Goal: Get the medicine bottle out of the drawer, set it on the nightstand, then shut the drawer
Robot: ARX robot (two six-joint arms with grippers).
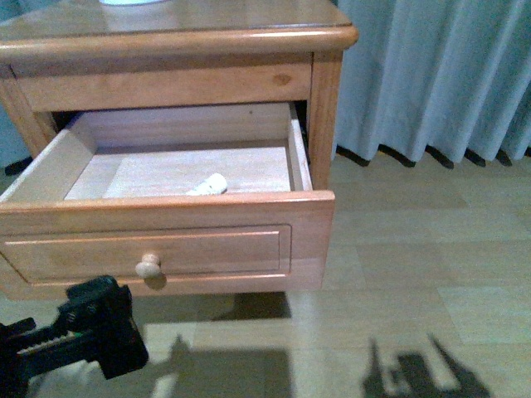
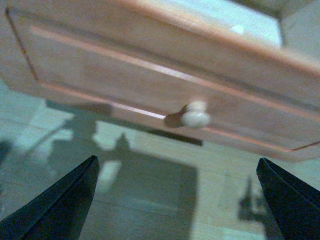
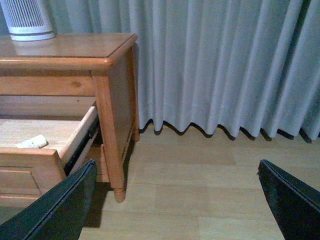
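Black fingers point(image 2: 60, 200) of your left claw point(image 2: 177, 160) are spread wide with nothing between them, and the claw hangs low over the floor point(image 1: 415, 274). Just ahead of it and a touch higher sits the round knob point(image 2: 195, 115), clear of both fingers. That knob belongs to the drawer point(image 1: 149, 240), which stands well open. Past the front panel, on the pale wood bottom, the medicine bottle point(image 1: 209, 184) lies on its side near the front wall. Above that is the nightstand point(image 1: 166, 37) with its glossy top surface. Your right claw point(image 3: 175, 162) is just as wide and just as empty, out beside the nightstand's right flank, well apart from the bottle. A ribbed white-grey cylinder point(image 3: 27, 20) stands on top, and a curtain point(image 3: 225, 65) hangs beyond.
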